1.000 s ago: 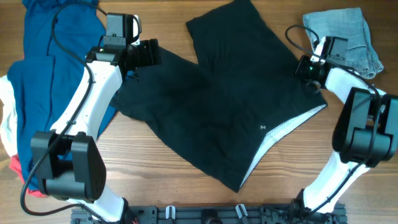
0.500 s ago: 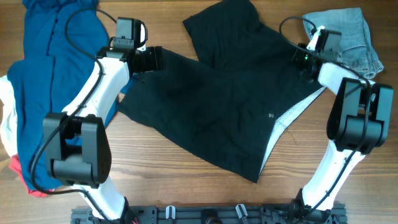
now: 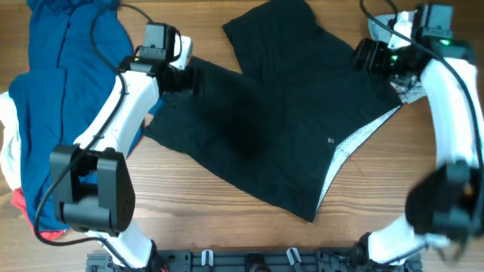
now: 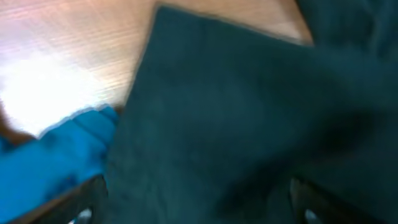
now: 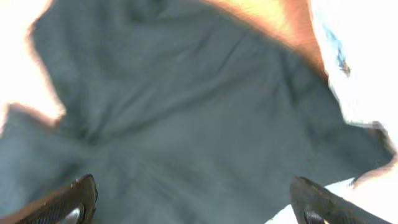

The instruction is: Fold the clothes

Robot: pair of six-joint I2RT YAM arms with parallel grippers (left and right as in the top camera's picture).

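Observation:
A black garment lies spread across the middle of the table, with its white mesh lining showing along the right edge. My left gripper hovers open over the garment's back left corner. In the left wrist view that gripper has black cloth filling the space below its wide-set jaws. My right gripper is raised over the garment's back right part. Seen from the right wrist, the right gripper is open, with black fabric beneath it and nothing held.
A heap of blue clothes covers the left side, and its edge lies right beside the black cloth. White and red pieces poke out at the far left. A grey garment lies at the back right, largely under my right arm.
My right gripper opened, let go of the black garment's right edge and rose toward the back right. The left gripper edged slightly right and stayed open.

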